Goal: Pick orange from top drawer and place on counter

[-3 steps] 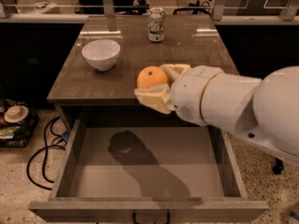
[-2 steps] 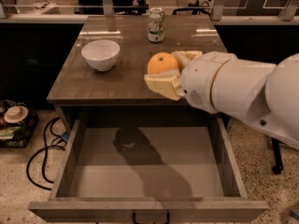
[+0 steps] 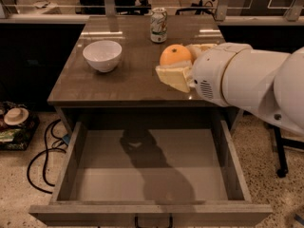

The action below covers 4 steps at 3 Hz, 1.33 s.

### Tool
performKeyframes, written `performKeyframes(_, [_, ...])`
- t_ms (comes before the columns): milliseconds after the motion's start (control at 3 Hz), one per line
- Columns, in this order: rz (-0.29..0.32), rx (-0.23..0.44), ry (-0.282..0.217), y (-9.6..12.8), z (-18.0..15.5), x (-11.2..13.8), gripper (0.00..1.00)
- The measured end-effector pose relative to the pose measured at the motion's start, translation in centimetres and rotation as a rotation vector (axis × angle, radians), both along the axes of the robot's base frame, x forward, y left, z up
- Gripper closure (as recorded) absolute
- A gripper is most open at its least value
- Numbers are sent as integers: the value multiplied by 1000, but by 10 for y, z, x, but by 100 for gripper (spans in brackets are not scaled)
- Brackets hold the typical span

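Note:
The orange (image 3: 175,55) is held between the cream fingers (image 3: 174,78) of my gripper (image 3: 179,61), above the right part of the glossy grey-brown counter (image 3: 118,82). The gripper is shut on the orange; the near finger shows below it and the far finger behind it. My large white arm (image 3: 247,82) comes in from the right. The top drawer (image 3: 147,175) stands pulled fully open below the counter, its grey floor bare except for the arm's shadow, its dark handle at the front edge.
A white bowl (image 3: 102,55) sits on the counter's left part. A drink can (image 3: 158,25) stands at the counter's back middle. Cables (image 3: 42,151) and clutter lie on the floor at left. A chair base (image 3: 281,156) stands at right.
My gripper has carried the orange up and farther back, from over the counter's front edge to over the counter's right part.

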State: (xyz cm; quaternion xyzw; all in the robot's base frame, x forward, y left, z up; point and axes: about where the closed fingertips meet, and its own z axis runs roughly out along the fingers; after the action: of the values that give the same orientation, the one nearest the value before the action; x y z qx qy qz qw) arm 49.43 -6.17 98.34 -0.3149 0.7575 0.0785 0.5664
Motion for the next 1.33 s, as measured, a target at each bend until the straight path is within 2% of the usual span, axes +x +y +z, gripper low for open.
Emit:
performKeyframes(333, [-34, -9, -8, -11, -4, 14, 100])
performKeyframes(667, [-83, -16, 14, -38, -18, 48, 100])
performKeyframes(1000, [-137, -23, 86, -73, -39, 112, 100])
performKeyframes(1333, [-163, 24, 149, -84, -58, 160, 100])
